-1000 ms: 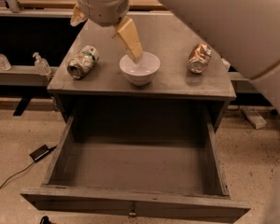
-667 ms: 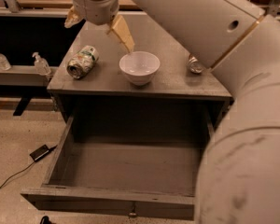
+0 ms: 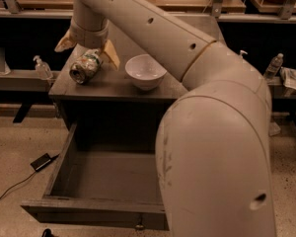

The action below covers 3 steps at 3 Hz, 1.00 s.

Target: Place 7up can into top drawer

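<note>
The 7up can (image 3: 85, 66) lies on its side at the left of the cabinet top (image 3: 113, 85), silver-white with green markings, its round end facing front left. My gripper (image 3: 88, 52) hangs just above and behind the can, open, with one tan finger (image 3: 64, 44) to the can's left and the other (image 3: 111, 56) to its right. It is not closed on the can. The top drawer (image 3: 59, 167) is pulled out below the cabinet top and is empty, with its front panel (image 3: 84, 213) nearest and a small knob (image 3: 138, 226) on it.
A white bowl (image 3: 145, 71) stands on the cabinet top right of the can. My large arm (image 3: 212, 147) covers the right half of the view and the right part of the drawer. A black adapter with a cable (image 3: 41, 162) lies on the floor at left. Bottles (image 3: 41, 67) stand on a side shelf.
My gripper has moved left and down, from above the bowl to over the 7up can. My arm now fills the right side and hides the orange-bronze can.
</note>
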Each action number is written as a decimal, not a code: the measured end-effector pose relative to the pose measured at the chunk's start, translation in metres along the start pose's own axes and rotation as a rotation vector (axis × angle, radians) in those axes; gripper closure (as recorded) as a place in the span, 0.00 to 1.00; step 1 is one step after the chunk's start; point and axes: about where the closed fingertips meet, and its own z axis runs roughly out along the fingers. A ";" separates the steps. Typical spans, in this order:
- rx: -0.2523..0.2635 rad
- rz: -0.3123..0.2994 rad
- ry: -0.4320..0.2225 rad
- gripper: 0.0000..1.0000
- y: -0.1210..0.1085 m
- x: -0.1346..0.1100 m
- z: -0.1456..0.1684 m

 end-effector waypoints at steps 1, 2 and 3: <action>-0.009 -0.046 -0.001 0.00 -0.010 0.002 0.035; -0.047 -0.055 0.012 0.18 -0.009 0.011 0.066; -0.054 -0.061 0.020 0.49 -0.011 0.014 0.068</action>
